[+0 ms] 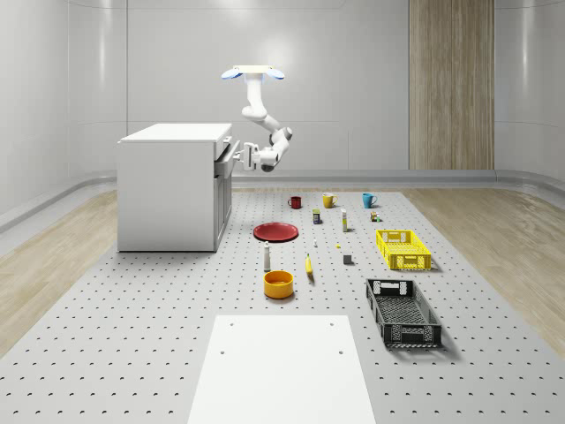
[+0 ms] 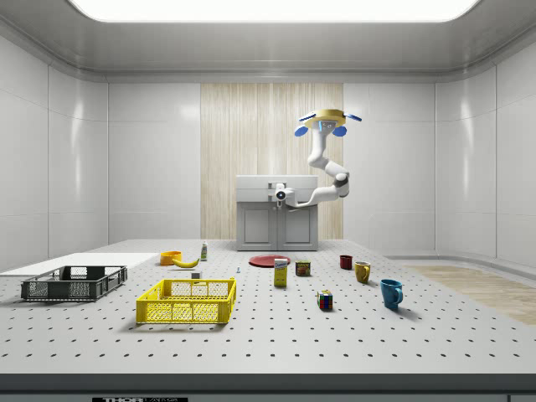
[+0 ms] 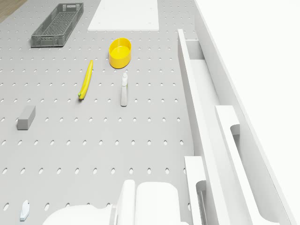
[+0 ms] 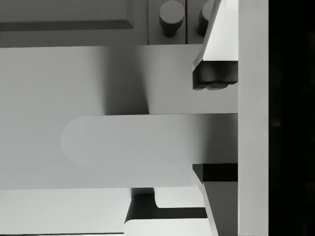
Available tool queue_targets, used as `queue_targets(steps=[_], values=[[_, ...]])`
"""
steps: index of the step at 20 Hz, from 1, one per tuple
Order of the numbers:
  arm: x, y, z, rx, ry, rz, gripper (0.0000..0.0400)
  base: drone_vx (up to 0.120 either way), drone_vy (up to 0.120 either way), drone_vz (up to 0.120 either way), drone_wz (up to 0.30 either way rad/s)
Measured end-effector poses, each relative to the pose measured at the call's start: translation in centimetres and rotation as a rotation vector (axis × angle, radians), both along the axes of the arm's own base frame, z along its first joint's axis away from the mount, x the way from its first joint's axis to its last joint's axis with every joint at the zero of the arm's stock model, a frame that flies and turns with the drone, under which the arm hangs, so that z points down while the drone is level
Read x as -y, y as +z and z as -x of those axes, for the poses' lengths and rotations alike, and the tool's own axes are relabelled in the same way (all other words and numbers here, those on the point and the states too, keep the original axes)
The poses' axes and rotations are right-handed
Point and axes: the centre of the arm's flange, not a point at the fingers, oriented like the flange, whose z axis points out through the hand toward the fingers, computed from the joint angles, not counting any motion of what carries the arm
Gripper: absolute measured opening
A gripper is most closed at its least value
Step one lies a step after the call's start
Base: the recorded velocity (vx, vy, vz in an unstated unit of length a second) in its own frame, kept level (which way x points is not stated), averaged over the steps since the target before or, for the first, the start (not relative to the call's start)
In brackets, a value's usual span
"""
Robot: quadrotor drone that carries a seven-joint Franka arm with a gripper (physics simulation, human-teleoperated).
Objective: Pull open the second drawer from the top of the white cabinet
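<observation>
The white cabinet [image 1: 168, 190] stands at the whole-scene view's left. Its second drawer [image 1: 229, 162] juts out of the front; the drone view shows the drawer's front panel [image 3: 190, 93] pulled away from the cabinet body. The drone [image 1: 253, 73] hovers in the air in front of the cabinet, beside the drawers, with its arm hanging down towards them. My gripper [image 1: 250, 164] is at the drawer front. In the wrist view the gripper [image 4: 206, 127] straddles the rounded drawer handle [image 4: 138, 142]. One finger [image 4: 216, 73] stands clear of the handle and the other [image 4: 219, 196] lies against it.
On the perforated table in front of the cabinet lie a red plate [image 1: 276, 231], a spray bottle [image 1: 267, 257], a yellow bowl [image 1: 278, 283] and a banana [image 1: 309, 265]. Mugs, a yellow crate [image 1: 403, 249] and a black crate [image 1: 403, 312] sit to the right. A white board [image 1: 282, 371] lies in front.
</observation>
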Motion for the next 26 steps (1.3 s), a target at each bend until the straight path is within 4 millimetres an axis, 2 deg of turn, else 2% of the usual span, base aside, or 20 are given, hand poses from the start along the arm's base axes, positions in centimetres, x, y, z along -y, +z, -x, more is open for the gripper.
queue_targets(steps=[2,3,4,8,12,15,18,21,26], values=[[0.2,-0.1,-0.1,0.004,0.0,-0.003,0.0164,0.0,0.0,0.0,0.0],[0.6,0.4,0.2,-0.033,-0.001,0.005,0.0212,0.0,0.0,0.0,0.0],[0.8,0.2,0.1,0.009,0.0,0.003,0.0192,0.0,0.0,0.0,0.0],[2.1,-0.1,0.0,0.009,0.0,-0.003,0.0168,0.0,0.0,0.0,0.0],[3.8,2.1,1.1,-0.087,-0.007,0.039,0.0353,0.0,0.0,0.0,0.0],[4.6,1.1,0.6,-0.047,-0.006,0.023,0.0264,0.0,0.0,0.0,0.0],[5.2,0.4,0.3,-0.019,-0.004,0.01,0.0209,0.0,0.0,0.0,0.0],[5.6,0.1,0.1,0.0,-0.003,0.002,0.0178,0.0,0.0,0.0,0.0],[7.3,-0.2,-0.1,0.012,-0.002,-0.005,0.0158,0.0,0.0,0.0,0.0]])
